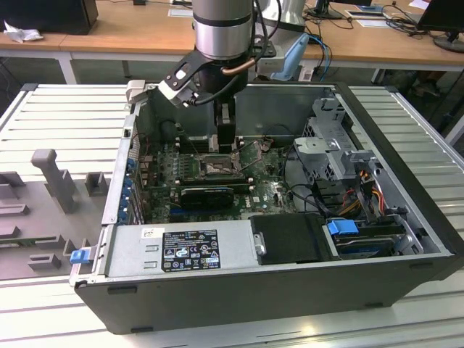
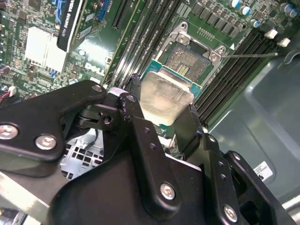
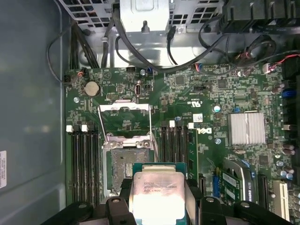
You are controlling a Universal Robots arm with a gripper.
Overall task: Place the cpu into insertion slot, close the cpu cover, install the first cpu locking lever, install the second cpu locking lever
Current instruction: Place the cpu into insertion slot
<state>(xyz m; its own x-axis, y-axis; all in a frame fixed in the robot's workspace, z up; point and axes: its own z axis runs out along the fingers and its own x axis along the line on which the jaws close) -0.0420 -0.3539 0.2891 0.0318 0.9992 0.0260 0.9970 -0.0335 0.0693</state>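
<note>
Cpu, thin silvery-beige square metal chip [image 3: 157, 197], is clenched in the black claw [image 2: 164, 110], hovering close to the silver-rimmed square insertion slot [image 3: 123, 161]. Likely risk: skewed seating bending contacts, or fouling the hinged-open silver-frame cpu cover [image 3: 124, 108].

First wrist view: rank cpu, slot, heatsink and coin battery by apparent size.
1. cpu and slot: about alike; the cpu is nearer the camera, so I won't rank them.
2. heatsink
3. coin battery
</note>
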